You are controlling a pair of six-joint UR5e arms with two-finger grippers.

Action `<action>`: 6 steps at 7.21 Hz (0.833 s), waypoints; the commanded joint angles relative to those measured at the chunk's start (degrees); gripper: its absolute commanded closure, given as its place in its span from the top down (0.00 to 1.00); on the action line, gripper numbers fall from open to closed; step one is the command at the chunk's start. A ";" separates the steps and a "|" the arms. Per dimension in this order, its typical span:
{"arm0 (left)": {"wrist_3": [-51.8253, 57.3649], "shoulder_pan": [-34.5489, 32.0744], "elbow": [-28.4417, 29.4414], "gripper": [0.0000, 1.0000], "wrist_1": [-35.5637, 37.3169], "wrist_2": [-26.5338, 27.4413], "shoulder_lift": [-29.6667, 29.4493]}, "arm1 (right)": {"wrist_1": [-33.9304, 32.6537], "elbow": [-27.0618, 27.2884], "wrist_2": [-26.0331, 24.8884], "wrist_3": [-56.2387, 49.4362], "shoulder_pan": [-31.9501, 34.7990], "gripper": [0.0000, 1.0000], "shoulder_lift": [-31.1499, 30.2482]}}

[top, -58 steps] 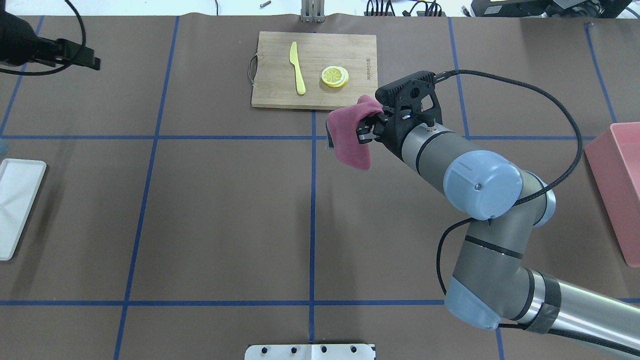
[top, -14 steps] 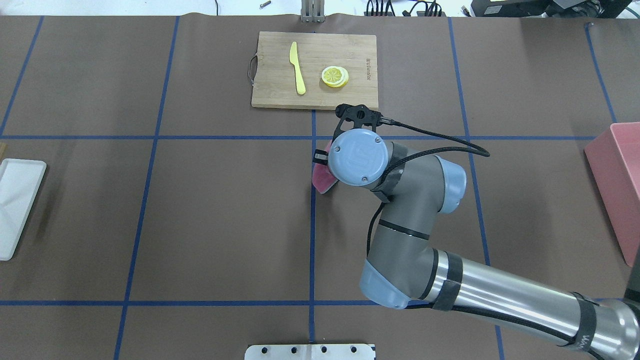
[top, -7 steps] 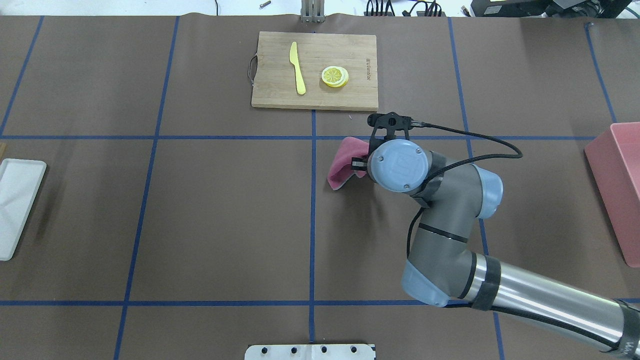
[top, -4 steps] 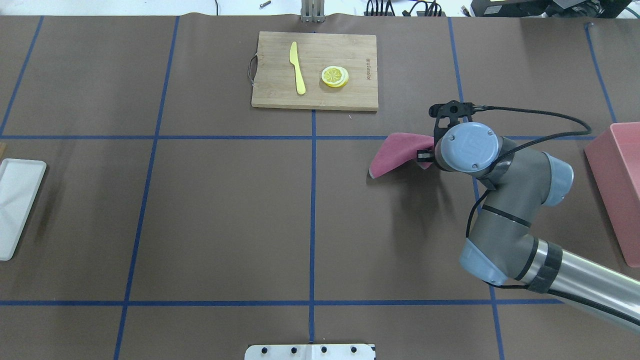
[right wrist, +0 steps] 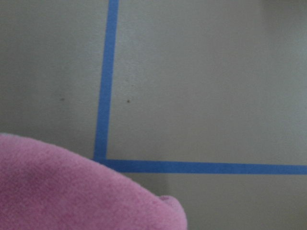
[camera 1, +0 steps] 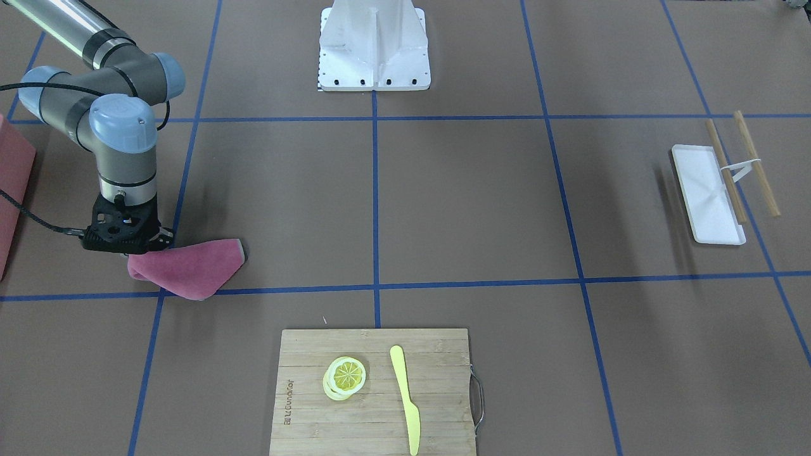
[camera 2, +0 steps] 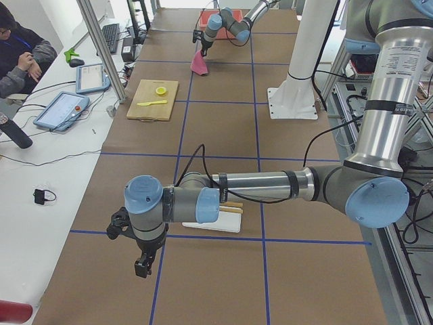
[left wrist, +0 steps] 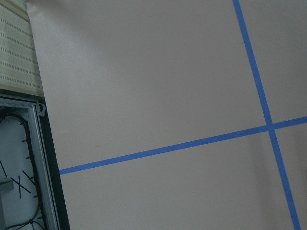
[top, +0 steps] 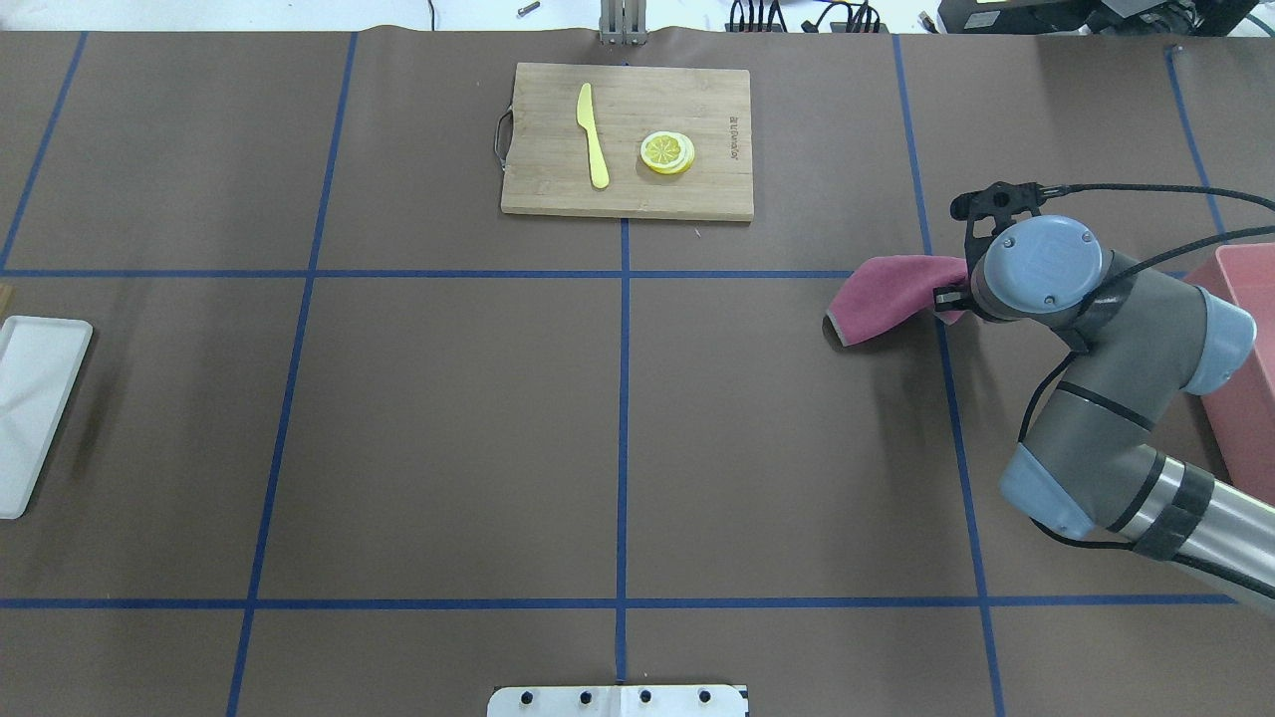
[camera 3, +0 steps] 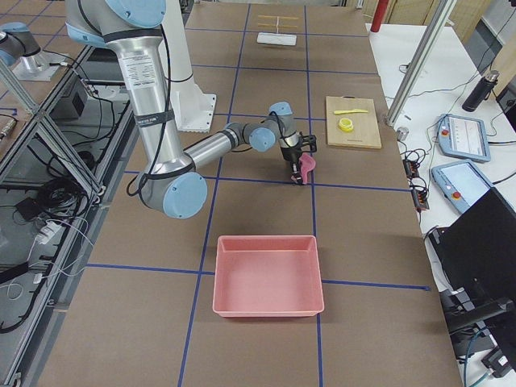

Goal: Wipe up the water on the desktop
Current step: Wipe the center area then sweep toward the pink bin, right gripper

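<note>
The right tool [camera 1: 140, 248] is clamped on one edge of the cloth [camera 1: 190, 269], its fingertips buried in the fold. The cloth trails away from it toward the table's middle, its long axis on that line. The free end is at or just above the tabletop [camera 1: 469, 202]; I cannot tell whether it touches. A wiping stroke would likely drag it sideways. The bin [top: 1245, 368] lies just past the tool's other side. No water can be made out. The left tool [camera 2: 143, 261] is far off, and I cannot tell whether it is open or closed.
</note>
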 commanded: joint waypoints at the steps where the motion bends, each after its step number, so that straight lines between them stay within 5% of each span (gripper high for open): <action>1: 0.00 0.00 0.00 0.98 0.00 0.07 0.00 | -0.04 0.18 0.74 -2.57 2.01 0.00 -1.06; 3: 0.00 0.09 0.00 0.98 0.00 -0.02 0.00 | -0.04 3.49 3.02 -2.49 2.89 0.00 -0.62; 6: -0.09 0.09 0.09 0.98 0.00 0.07 0.00 | -2.04 18.58 14.22 0.31 10.32 0.00 -1.32</action>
